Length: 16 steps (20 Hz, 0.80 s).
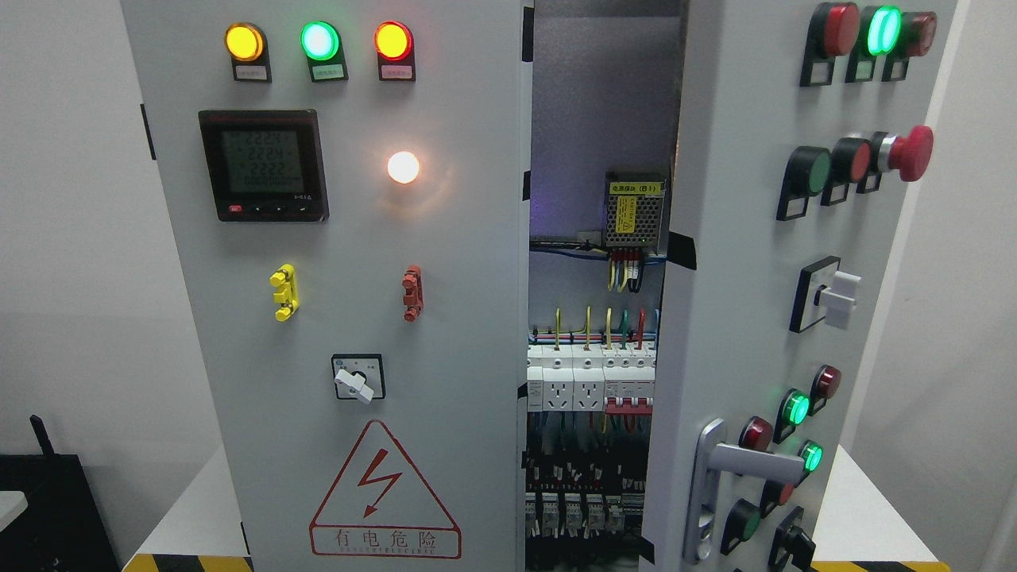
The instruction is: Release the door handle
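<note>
A grey electrical cabinet fills the head view. Its right door (739, 262) stands swung partly open toward me, and a silver lever handle (751, 463) sits on a long backplate at that door's lower left. Nothing touches the handle. Neither of my hands or arms shows anywhere in the picture. The left door (445, 262) is closed.
Through the gap I see breakers and sockets (589, 381), coloured wires and a power supply (634, 210). The right door carries protruding buttons, a red mushroom stop (910, 152) and a white rotary switch (834, 298). The left door holds a meter (264, 165). A dark object (48, 492) stands lower left.
</note>
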Motion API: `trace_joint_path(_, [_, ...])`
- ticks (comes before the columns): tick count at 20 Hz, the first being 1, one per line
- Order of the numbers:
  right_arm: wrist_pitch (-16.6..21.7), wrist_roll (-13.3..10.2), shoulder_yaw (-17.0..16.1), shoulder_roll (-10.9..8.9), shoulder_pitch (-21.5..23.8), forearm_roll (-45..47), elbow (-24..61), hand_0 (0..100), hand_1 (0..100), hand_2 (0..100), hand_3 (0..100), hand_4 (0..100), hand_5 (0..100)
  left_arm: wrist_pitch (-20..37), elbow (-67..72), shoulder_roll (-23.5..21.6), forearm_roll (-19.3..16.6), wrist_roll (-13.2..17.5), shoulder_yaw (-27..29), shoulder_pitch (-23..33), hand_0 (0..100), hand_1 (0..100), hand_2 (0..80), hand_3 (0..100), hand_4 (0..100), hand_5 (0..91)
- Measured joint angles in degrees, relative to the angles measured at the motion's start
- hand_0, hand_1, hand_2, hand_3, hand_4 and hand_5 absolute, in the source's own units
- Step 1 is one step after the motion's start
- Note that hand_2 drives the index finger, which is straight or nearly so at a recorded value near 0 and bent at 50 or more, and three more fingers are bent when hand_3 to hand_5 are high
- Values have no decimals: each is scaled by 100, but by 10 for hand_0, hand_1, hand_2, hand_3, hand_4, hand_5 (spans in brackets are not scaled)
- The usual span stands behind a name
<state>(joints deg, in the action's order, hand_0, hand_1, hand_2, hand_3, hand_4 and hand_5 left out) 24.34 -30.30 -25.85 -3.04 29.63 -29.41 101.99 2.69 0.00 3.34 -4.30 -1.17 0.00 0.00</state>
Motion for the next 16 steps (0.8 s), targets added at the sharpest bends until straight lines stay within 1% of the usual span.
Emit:
trace_joint_path(2, [30,69,-17,128,74,172,-368,595,328,555,1000,905,965,0,0,0,0,0,0,0,120,389,0,0,0,0])
trace_joint_path(4, [44,242,-34,236,115,310,-809,606,319,522,1000,888,953,0,0,0,0,0,0,0,120,389,0,0,0,0])
trace_joint_path(6, [54,405,-50,323,124,431,-1306,621,290,463,997,857,928,0,0,0,0,0,0,0,120,389,0,0,0,0])
trace_joint_path(7, [59,452,-57,357,109,495,-1557,622,284,456,979,854,922,0,0,0,0,0,0,0,120,389,0,0,0,0])
trace_joint_path(8, [62,492,-66,392,73,563,-1841,619,277,439,928,835,907,0,0,0,0,0,0,0,120,389,0,0,0,0])
trace_joint_path(10, [63,530,-79,450,-8,715,-2406,614,273,418,889,802,874,0,0,0,0,0,0,0,120,389,0,0,0,0])
trace_joint_path(12, [68,575,-89,498,-123,822,-3007,607,275,387,840,758,817,0,0,0,0,0,0,0,120,389,0,0,0,0])
trace_joint_path(13, [69,588,-92,515,-177,860,-3267,606,275,372,809,705,773,0,0,0,0,0,0,0,120,389,0,0,0,0])
trace_joint_path(14, [69,607,-95,530,-243,891,-3550,601,277,354,779,676,748,0,0,0,0,0,0,0,120,389,0,0,0,0])
trace_joint_path(16, [69,725,-99,557,-377,942,-4108,601,273,327,708,637,663,-1,0,0,0,0,0,0,120,389,0,0,0,0])
